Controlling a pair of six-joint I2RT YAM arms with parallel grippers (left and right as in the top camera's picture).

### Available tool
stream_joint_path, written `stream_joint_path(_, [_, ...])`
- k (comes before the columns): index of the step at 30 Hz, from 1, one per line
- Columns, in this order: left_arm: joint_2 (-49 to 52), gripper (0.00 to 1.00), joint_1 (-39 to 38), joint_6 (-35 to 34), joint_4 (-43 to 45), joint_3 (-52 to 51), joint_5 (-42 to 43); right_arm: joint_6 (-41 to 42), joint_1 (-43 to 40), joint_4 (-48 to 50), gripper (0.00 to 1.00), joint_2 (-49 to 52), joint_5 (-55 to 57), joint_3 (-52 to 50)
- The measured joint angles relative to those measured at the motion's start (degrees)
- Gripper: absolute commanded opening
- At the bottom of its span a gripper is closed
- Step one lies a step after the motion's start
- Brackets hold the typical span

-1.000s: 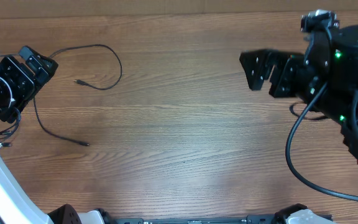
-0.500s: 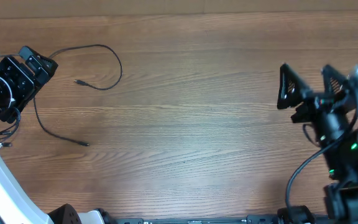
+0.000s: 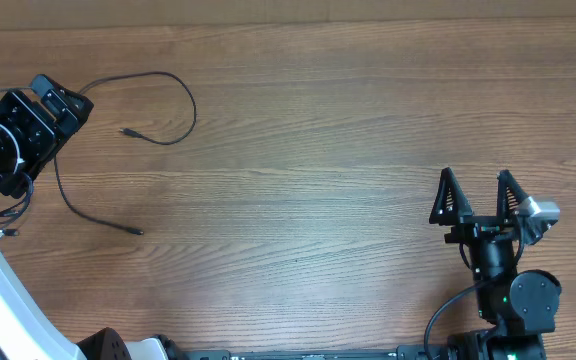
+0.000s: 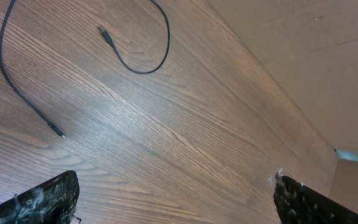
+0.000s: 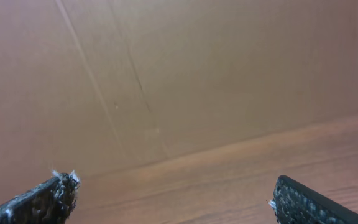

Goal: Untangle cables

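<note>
Two thin black cables lie at the left of the wooden table. One cable (image 3: 182,92) makes an open loop ending in a small plug; it also shows in the left wrist view (image 4: 160,48). The other cable (image 3: 80,211) runs as a loose strand to a plug end, and shows in the left wrist view too (image 4: 18,93). The two strands lie apart on the table. My left gripper (image 3: 58,98) is at the far left edge beside them, open and empty (image 4: 176,199). My right gripper (image 3: 476,196) is open and empty at the front right, far from the cables (image 5: 173,199).
A brown cardboard wall (image 5: 216,68) stands along the table's far edge. Thin dark wires (image 3: 6,222) show by the left gripper at the left edge. The right arm's base (image 3: 513,300) sits at the front right edge.
The right arm has swung from the back right down to the front right and now points toward the back. The left arm and both cables have not moved.
</note>
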Motion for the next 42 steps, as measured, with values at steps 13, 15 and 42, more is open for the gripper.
stream_joint_path(13, [0.0, 1.0, 0.0, 0.0, 0.0, 0.0, 0.0, 2.6, 0.0, -8.1, 1.0, -11.2, 0.0, -8.9])
stream_joint_path(15, [0.0, 1.0, 0.0, 0.0, 0.0, 0.0, 0.0, 2.9, 0.0, -11.9, 1.0, -12.8, 0.0, -9.4])
stream_joint_path(42, [0.0, 1.0, 0.0, 0.0, 0.0, 0.0, 0.0, 4.5, 0.0, -9.0, 1.0, -15.1, -1.0, -13.2])
